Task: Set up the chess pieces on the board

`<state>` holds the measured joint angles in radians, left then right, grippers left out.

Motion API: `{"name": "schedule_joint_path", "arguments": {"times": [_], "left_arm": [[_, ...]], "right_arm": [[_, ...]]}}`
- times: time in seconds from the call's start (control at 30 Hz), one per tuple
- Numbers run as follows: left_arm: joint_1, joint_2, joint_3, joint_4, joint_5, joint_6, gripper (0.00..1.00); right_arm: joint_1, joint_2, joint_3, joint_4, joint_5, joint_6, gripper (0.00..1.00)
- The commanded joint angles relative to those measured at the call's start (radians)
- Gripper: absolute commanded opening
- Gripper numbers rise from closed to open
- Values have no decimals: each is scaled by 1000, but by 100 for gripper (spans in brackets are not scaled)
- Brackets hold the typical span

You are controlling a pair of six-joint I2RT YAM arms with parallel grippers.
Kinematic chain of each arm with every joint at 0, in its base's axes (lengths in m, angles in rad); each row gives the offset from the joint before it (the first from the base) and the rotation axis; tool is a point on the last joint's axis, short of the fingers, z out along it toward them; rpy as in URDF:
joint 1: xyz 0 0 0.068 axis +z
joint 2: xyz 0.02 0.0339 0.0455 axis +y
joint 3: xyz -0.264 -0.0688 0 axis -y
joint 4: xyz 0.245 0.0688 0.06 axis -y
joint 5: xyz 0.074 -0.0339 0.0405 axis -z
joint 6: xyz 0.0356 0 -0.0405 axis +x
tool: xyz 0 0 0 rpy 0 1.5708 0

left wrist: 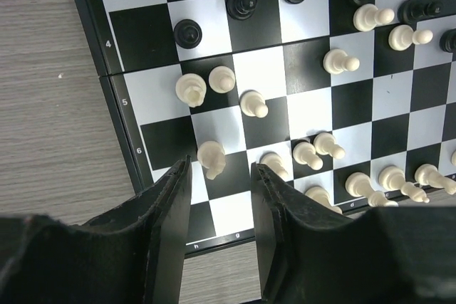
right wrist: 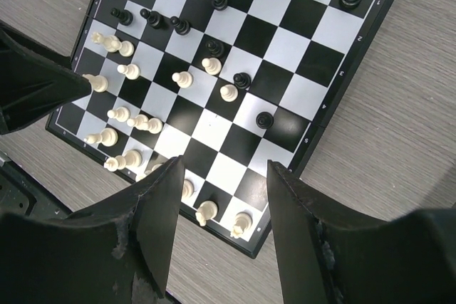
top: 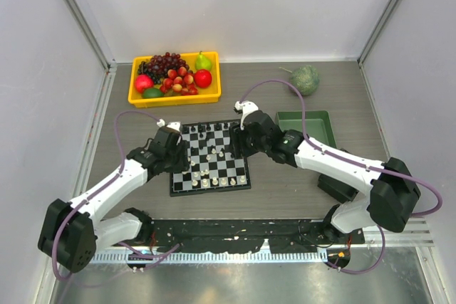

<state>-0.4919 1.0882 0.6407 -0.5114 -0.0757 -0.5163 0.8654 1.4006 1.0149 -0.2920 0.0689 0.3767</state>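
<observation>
The board (top: 174, 189) lies in the middle of the table, between my two arms. Cream-white chess pieces (top: 214, 182) line its near edge and black ones (top: 203, 129) its far edge, with others scattered mid-board. My left gripper (top: 179, 149) hovers over the board's left side. In the left wrist view it (left wrist: 221, 166) is open and holds nothing. A white piece (left wrist: 211, 156) stands just past its left fingertip on the board (left wrist: 142, 33). My right gripper (top: 239, 140) hangs over the right side, open (right wrist: 225, 164) and empty above the board (right wrist: 285, 48). Two white pieces (right wrist: 206, 211) stand below it.
A yellow tray (top: 174, 97) of grapes, cherries and other fruit sits behind the board. A green rectangular tray (top: 306, 127) lies to the right under my right arm. A round green netted fruit (top: 305, 79) rests at the back right. White walls close in three sides.
</observation>
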Motion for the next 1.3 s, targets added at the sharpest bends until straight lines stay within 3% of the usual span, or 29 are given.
{"name": "schedule_joint_path", "arguments": {"times": [0.0, 0.73, 0.93, 1.27], "left_arm": [[-7, 35, 53, 13, -4, 21, 43], [-7, 67, 36, 27, 25, 45, 25], [-7, 76, 33, 28, 33, 61, 15], [-8, -34, 7, -21, 109, 71, 4]], "right_arm": [[-11, -38, -4, 37, -12, -12, 56], [-28, -43, -62, 62, -20, 13, 56], [-31, -64, -81, 63, -11, 18, 56], [-34, -78, -93, 67, -12, 22, 56]]}}
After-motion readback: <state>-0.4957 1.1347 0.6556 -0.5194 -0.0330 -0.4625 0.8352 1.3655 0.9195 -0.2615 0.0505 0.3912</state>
